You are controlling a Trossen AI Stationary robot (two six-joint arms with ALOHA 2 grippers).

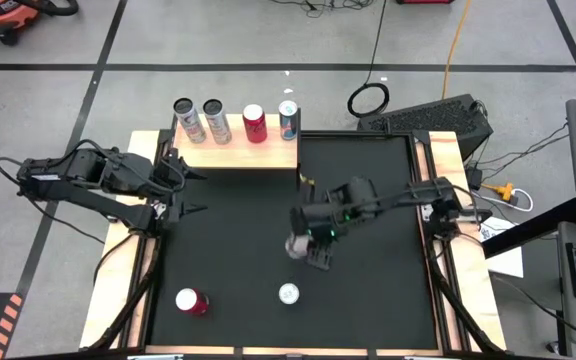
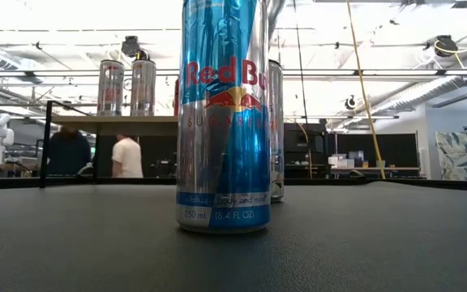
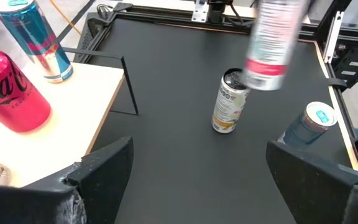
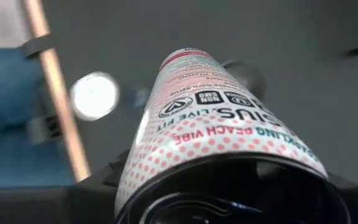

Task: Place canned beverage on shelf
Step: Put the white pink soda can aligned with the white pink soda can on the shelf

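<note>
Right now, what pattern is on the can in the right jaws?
White can with pink-red dots and a red band near one end; clearest in the right wrist view.

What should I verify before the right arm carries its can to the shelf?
1. Grip: right gripper is shut on the white can, held in the air: ok.
2. Room on the shelf: four cans stand along its far edge and the near strip is bare: ok.
3. Yellow-labelled can stands close beside the held one and may be knocked: not ok.
4. Left gripper is open at the shelf's near corner; clearance: cannot tell.
</note>
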